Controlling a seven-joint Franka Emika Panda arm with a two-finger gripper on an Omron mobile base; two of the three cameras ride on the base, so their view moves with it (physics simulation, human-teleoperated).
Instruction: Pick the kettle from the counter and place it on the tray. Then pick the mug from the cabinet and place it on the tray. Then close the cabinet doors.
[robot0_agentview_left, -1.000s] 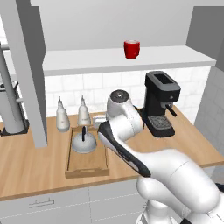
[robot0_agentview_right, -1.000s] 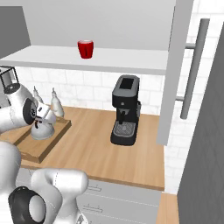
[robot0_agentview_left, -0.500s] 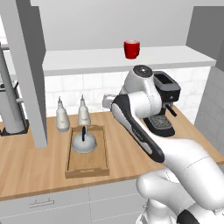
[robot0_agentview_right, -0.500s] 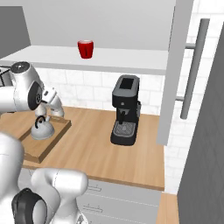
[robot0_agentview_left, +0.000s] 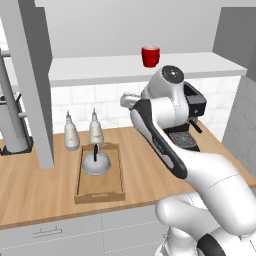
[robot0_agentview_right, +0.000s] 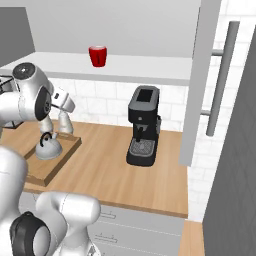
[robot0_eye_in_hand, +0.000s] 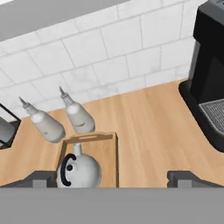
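We see the open cabinet spanning the wall, its doors swung out and the red mug standing on its pale shelf, above the wooden counter where a black coffee machine stands to the right. On that counter lies the light-wood tray with the silver kettle resting upright inside it, and two white bottles stand just behind the tray against the tiled wall. Our gripper hangs above the counter with its fingers spread wide and nothing between them, well apart from the kettle and looking down on it.
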